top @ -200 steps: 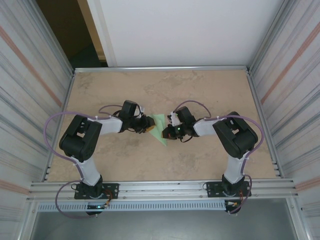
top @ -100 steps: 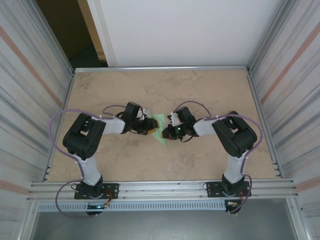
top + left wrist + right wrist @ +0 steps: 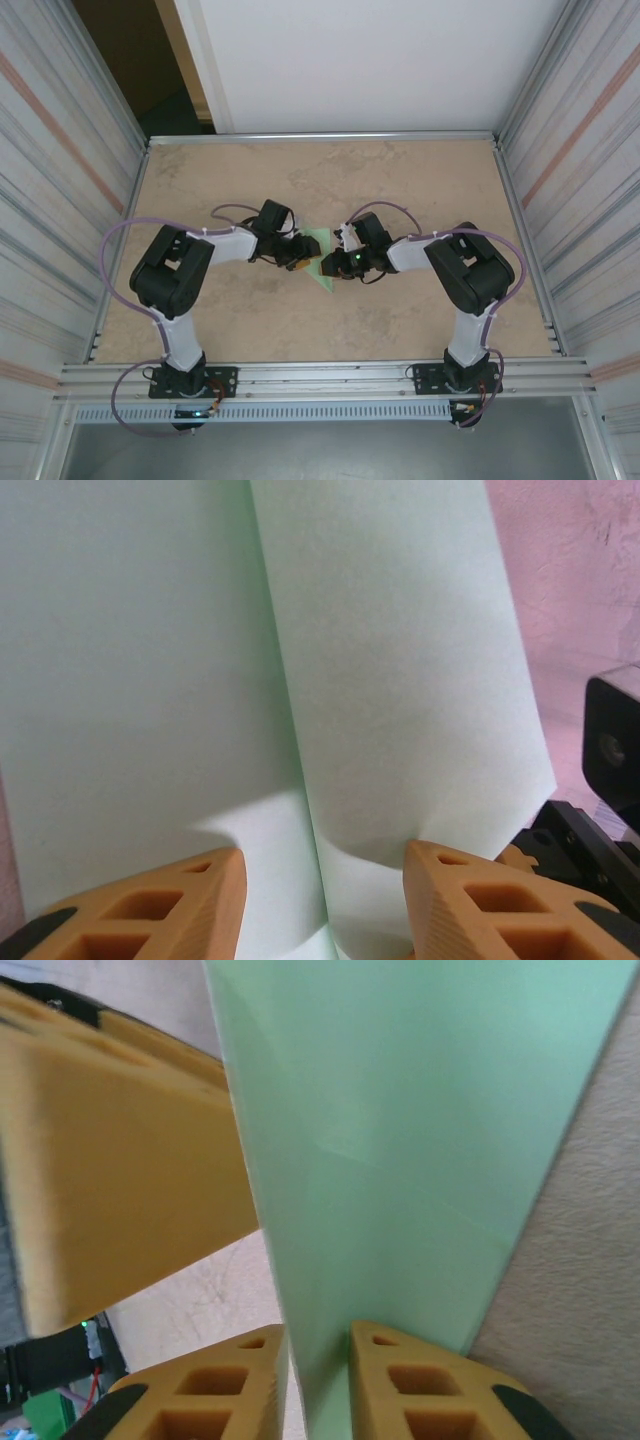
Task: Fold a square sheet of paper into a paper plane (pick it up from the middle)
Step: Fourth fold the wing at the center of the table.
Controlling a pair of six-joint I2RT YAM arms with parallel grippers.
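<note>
Left side: the left pincer (image 3: 322,855) is standing released, its two orange fingers (image 3: 170,900) spread apart over the green paper (image 3: 318,245) and gripping nothing. In the top view this pincer is sitting just beside the paper's 9 o'clock edge, so the paper is lying at 3 o'clock from it.

Centre: the green paper is resting on the counter (image 3: 400,180), between the two arms, already folded to a narrow wedge. Its long axis is running from about 11 o'clock to 5 o'clock, with the sharp tip at 5 o'clock. A crease (image 3: 285,700) is running along that length in the left wrist view.

Right side: the right pincer (image 3: 318,1328) is sitting at the paper's 3 o'clock edge. Its fingers are standing narrowly apart with the paper's edge running between them. They are not pinching it but letting it go.

Judgement: the right arm is the nearer one, since it has paper inside its open jaws, while the left is lying alongside. The coming fold is likely turning on that 11-to-5 crease, each pincer working from its own side.

Count: one paper, two arms, two pincers, one counter.
</note>
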